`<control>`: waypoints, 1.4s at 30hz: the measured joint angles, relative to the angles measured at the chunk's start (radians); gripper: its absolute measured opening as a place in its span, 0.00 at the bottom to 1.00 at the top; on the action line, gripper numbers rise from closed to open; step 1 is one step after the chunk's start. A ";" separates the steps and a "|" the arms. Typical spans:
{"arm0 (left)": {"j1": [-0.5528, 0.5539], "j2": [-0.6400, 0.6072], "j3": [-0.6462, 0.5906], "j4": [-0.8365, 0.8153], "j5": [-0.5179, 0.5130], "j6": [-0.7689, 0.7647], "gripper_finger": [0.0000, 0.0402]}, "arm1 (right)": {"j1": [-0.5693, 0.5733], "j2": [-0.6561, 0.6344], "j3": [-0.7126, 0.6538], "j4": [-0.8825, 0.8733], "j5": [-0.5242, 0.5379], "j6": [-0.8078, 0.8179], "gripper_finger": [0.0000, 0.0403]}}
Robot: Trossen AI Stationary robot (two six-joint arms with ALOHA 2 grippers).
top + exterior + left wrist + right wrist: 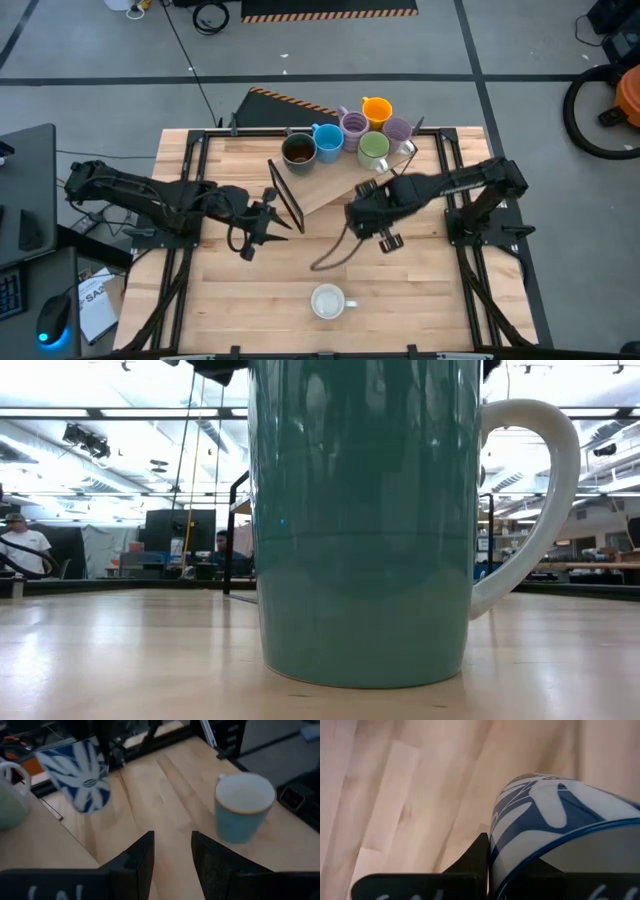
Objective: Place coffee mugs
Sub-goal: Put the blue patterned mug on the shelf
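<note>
Blue-and-white mug (555, 820) sits clamped in our right gripper (385, 238); we should lower it level onto the raised wooden shelf with the other mugs. Left gripper (172, 855) is moving, jaws apart.

Glossy glazed ceramic teal mug (365, 520) on the smooth, pale wood table (130, 650); matt black plastic jaws.

This is a robotics lab or workshop. A wooden table (250, 290) stands on a grey concrete floor (90, 90) marked with dark lines and a strip of hazard tape (330, 13). Cables (210, 15) trail across the floor. In the low view, a big open hall spreads behind with ceiling strip lights (120, 412), benches, monitors (180, 530) and seated people (22, 545).
</note>
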 joint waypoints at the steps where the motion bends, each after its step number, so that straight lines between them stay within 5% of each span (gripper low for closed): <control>1: 0.005 -0.006 0.000 0.002 0.001 -0.007 0.34 | -0.016 0.002 0.020 -0.008 0.000 -0.001 0.09; 13: 0.037 -0.024 0.000 0.013 0.000 -0.045 0.34 | -0.105 0.061 0.171 -0.072 -0.004 -0.122 0.09; 42: 0.068 -0.024 0.000 -0.020 -0.001 -0.063 0.34 | -0.320 0.094 0.173 -0.003 -0.001 -0.393 0.10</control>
